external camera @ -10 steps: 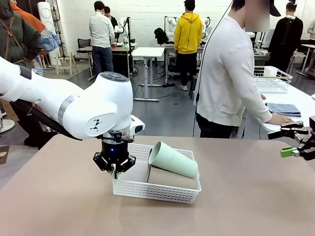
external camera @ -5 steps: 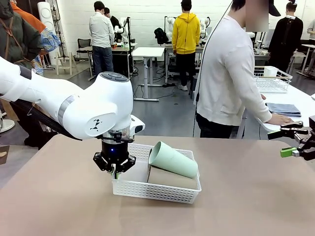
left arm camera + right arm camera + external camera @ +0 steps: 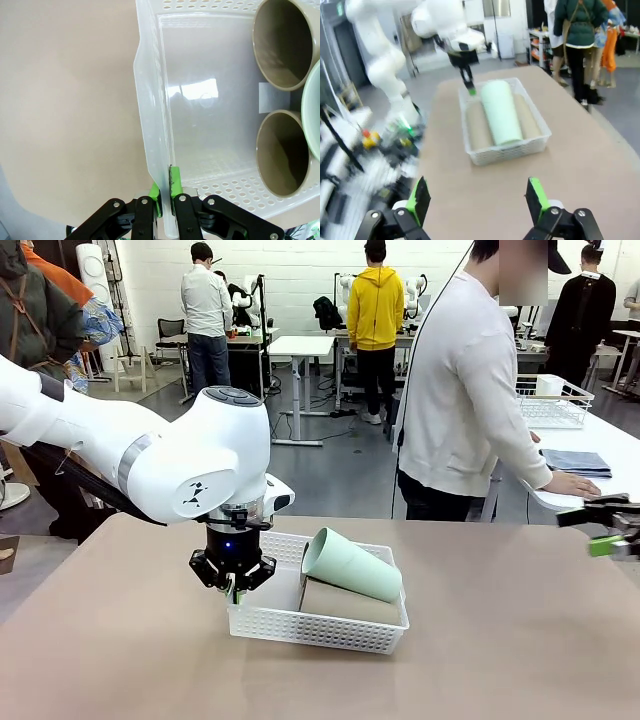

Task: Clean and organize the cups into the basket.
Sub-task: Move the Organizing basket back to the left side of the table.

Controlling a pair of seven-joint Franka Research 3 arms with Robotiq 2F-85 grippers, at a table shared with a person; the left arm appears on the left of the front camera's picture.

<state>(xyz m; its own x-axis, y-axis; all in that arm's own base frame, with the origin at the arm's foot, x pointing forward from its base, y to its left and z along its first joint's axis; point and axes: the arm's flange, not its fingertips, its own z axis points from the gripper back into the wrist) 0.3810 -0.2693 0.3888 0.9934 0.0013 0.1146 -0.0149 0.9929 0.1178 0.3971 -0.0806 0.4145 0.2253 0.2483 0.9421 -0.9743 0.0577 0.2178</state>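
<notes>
**Left pincer holds the basket wall; shift it gently**

At the left of the table the left gripper (image 3: 233,588) points straight down, its jaws pinched shut on the short side wall of the white lattice basket (image 3: 300,628). The left wrist view shows the thin plastic rim squeezed between the green pads (image 3: 175,181), near a corner.

Inside the basket two tan-brown cups (image 3: 284,42) lie on their sides, side by side, with the mint green cup (image 3: 351,566) resting on top of them, tilted, its mouth toward the gripped wall. All three cups appear to be in, so the step in hand is probably moving the basket.

Doing that well means sliding it flat and slowly. The wall is thin and likely to flex, and a lift or jerk could roll the top cup out.

At the far right the right gripper (image 3: 478,198) hangs with jaws wide apart, holding nothing.
</notes>
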